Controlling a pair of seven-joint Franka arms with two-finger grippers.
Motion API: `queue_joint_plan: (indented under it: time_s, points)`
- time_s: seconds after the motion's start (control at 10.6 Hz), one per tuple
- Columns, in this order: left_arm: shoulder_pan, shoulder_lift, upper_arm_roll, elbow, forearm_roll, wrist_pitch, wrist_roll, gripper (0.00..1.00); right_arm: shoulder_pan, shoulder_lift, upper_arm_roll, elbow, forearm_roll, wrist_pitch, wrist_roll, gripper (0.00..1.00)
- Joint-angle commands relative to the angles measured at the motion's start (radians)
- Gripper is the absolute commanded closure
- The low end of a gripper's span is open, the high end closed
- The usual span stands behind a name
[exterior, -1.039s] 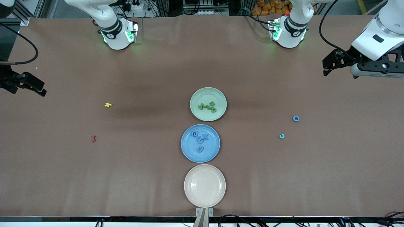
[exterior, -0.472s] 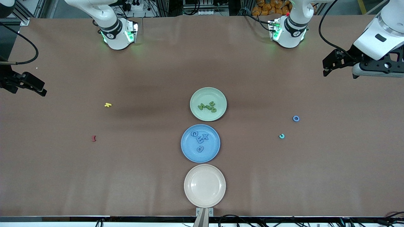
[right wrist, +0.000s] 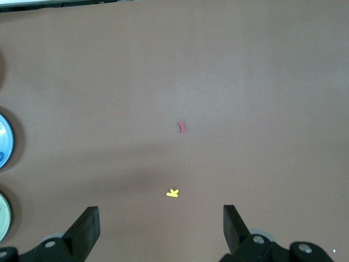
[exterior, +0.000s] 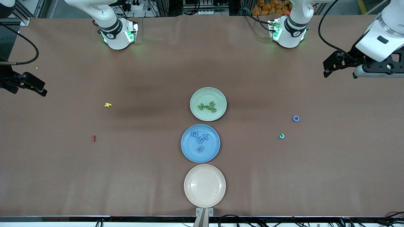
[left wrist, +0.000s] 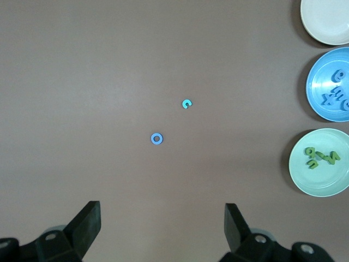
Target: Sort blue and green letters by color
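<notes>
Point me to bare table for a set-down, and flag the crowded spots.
Bare: between the green plate and the bases; between the blue plate and the red letter. The beige plate is empty. Crowded: the plate column; the blue O and teal C.

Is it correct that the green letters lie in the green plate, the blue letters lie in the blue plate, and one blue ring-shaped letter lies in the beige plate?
Not quite. The beige plate holds nothing. The blue ring-shaped letter lies on the bare table toward the left arm's end, as the front view shows. The rest is right: green letters in the green plate, blue letters in the blue plate.
</notes>
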Motion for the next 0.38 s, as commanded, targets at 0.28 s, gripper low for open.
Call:
queue_joint_plan:
  time_s: [0.28]
  points:
    - [0.001,-0.008,0.034,0.007,-0.015,-0.006,-0.01,0.0,-0.011,0.015,0.011,0.029,0.004,-0.018,0.011,0.0]
